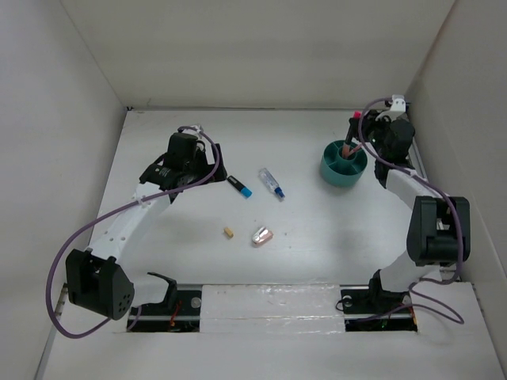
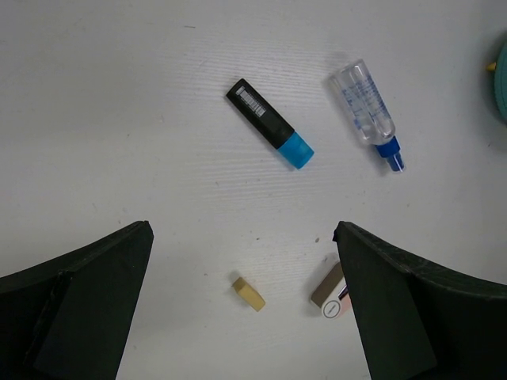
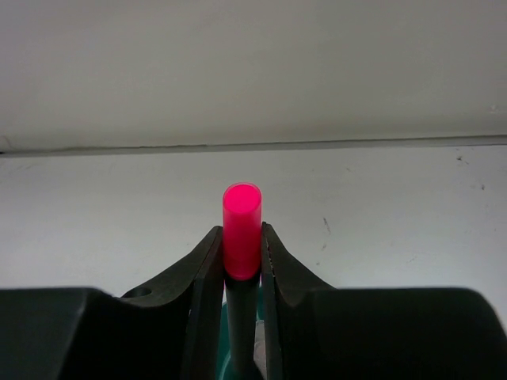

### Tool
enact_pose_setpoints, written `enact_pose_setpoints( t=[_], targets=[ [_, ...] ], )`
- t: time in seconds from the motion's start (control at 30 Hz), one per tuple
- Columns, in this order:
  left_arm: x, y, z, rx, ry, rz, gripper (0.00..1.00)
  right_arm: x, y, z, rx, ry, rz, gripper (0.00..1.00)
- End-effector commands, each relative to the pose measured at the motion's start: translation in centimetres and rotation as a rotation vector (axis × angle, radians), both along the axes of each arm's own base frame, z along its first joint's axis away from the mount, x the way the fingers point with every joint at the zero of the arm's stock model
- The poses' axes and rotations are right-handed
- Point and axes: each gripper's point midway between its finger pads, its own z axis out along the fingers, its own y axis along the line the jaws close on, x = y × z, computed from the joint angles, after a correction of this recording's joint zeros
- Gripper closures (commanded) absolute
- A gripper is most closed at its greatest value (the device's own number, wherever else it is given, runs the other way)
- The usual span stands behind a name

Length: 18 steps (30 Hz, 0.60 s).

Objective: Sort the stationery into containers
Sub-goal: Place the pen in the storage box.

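My right gripper (image 3: 242,237) is shut on the pink cap (image 3: 242,228) of a black marker, which it holds upright over the teal bowl (image 1: 333,170) at the back right. In the top view the right gripper (image 1: 363,127) is at the bowl's far rim. On the table lie a blue-capped black marker (image 2: 269,123), a clear blue-capped tube (image 2: 367,107), a tiny tan block (image 2: 248,293) and a silver-pink oval piece (image 2: 331,294). My left gripper (image 2: 242,229) hangs open above them and holds nothing. It sits just left of the blue-capped marker (image 1: 240,187).
White walls close in the table at the back and on both sides. The bowl's edge (image 2: 501,87) shows at the far right of the left wrist view. Both arm bases sit at the near edge, with purple cables looping beside them.
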Motion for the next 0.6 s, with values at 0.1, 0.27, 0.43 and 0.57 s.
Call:
enact_pose_setpoints(
  t=[0.1,0.27,0.43,0.57],
  targets=[
    [-0.2,-0.3,1.3,-0.032,-0.031,-0.009,0.0,2.1,-3.1,4.4,0.012,-0.158,0.06,1.0],
    [-0.2,-0.4,1.0,-0.034,-0.02,-0.016,0.0,2.1,-3.9,5.7,0.141,-0.204,0.196,1.0],
    [-0.2,-0.4,1.0,-0.034,-0.02,-0.016,0.0,3.3,-4.9,4.8,0.099,-0.189,0.178,1.0],
    [-0.3,-0.5,1.1,-0.037,-0.029,-0.029,0.0,3.5,-5.3,2.2,0.099,-0.155,0.213,1.0]
  ],
)
